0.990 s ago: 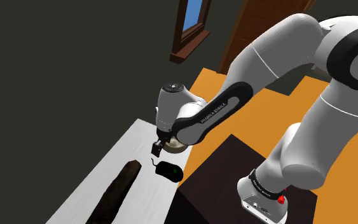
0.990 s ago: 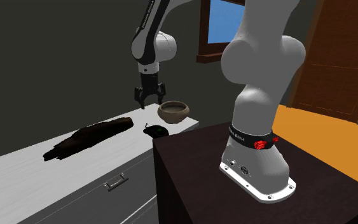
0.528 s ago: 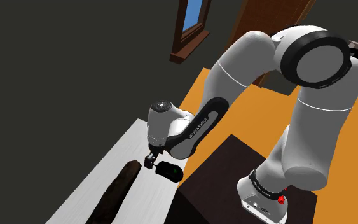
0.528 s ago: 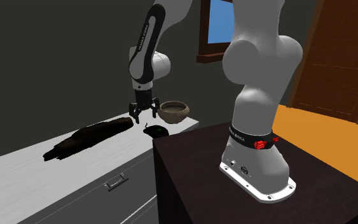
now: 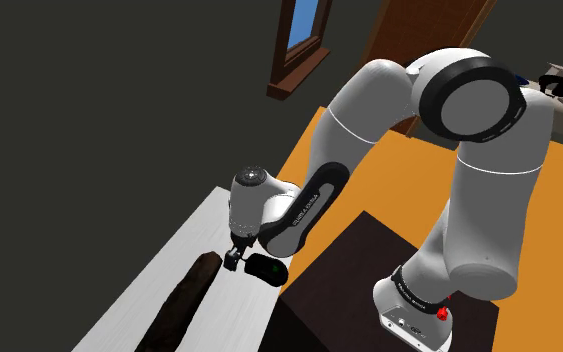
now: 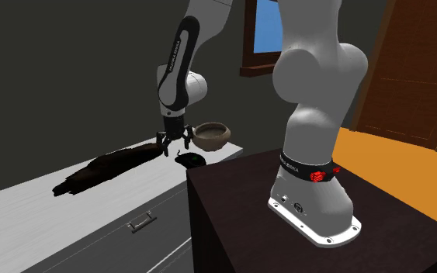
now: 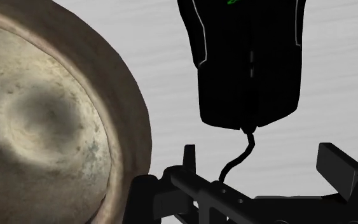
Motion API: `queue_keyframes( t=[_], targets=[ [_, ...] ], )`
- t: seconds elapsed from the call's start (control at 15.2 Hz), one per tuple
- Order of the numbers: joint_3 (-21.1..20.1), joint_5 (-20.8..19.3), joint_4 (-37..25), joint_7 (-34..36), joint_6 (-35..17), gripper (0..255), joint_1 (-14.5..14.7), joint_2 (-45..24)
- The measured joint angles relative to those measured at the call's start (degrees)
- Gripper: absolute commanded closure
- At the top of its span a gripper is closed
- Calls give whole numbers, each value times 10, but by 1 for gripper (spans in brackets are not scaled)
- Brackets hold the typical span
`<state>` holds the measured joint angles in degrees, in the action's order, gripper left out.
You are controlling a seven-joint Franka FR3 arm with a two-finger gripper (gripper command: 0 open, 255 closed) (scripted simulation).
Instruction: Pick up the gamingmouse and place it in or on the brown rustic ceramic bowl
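Dark grey walls were seen behind the work area, along with an orange floor (image 6: 410,186), a wood-framed window (image 5: 299,40) and a brown door (image 6: 410,70). The white arm (image 5: 489,200) was bent down from its dark box stand (image 6: 240,225) toward a white table (image 5: 169,265), against whose edge the stand was set. A long dark piece of rough wood (image 6: 108,165) was laid across the tabletop. Near the table's end, the brown bowl (image 6: 212,136) was found upright and nothing was seen inside it.

The black gaming mouse (image 6: 189,160) was seen flat on the table, just beside the bowl and close to the stand. The gripper (image 6: 173,144) was held low over the table, close to the mouse. In the wrist view its fingers (image 7: 339,167) were spread wide with nothing clasped. The mouse (image 7: 247,63) was seen just beyond the fingertips, and its cable (image 7: 238,162) trailed back between them.

The task was judged to be at an early stage. The approach was nearly made, but the mouse had not yet been straddled, gripped or lifted. The grasp, the lift, the short carry to the bowl and the release were all left to be done.
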<state>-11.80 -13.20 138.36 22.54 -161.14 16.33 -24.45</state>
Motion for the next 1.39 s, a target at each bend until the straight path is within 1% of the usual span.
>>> queue_keyframes(
  t=[0.26, 0.33, 0.99, 1.39],
  targets=[
    [2, -1, 0, 1, -1, 0, -1, -3],
    [1, -1, 0, 1, -1, 255, 0, -2],
    [3, 0, 0, -1, 0, 255, -3, -4],
    [-17, 20, 13, -14, 33, 255, -17, 38]
  ],
)
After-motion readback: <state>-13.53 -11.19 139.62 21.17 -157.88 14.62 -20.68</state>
